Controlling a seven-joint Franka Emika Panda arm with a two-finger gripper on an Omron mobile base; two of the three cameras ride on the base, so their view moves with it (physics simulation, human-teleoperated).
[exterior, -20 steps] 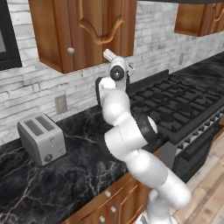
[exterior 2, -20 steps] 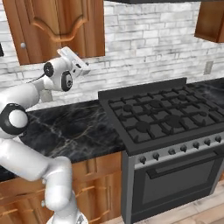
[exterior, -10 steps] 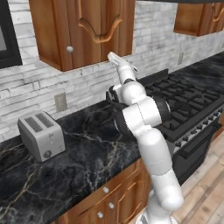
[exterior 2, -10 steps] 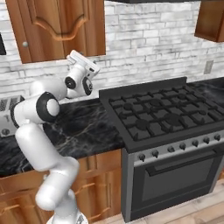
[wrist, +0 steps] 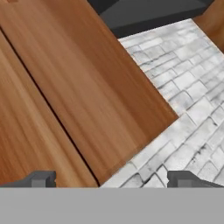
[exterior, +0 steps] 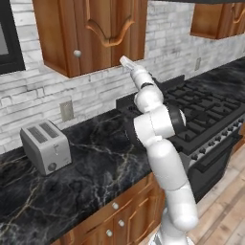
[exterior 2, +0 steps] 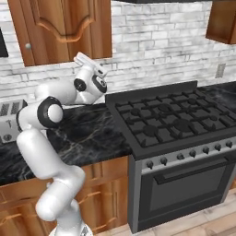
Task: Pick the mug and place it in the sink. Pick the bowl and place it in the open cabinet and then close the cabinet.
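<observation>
The white arm's two dark fingers [wrist: 112, 180] stand spread wide apart with nothing between them, raised high and aimed up at the front of the reddish-brown wooden wall cabinet [exterior: 88, 33]. In the hand view, the cabinet's smooth wood front lies directly ahead of the fingers and to their left, and the white brick wall [wrist: 188, 109] lies ahead to their right. From the base views, the hand [exterior 2: 90, 64] sits in front of the cabinet, at about the height of its lower edge. The cabinet's door with the carved arched panel [exterior 2: 64, 23] is shut, its small round silver knob [exterior: 77, 53] off to the side of the fingers. Well below the fingers stretches the black marble table [exterior: 91, 162], carrying a silver toaster [exterior: 45, 146], with a black gas stove [exterior 2: 170, 120] beside it.
</observation>
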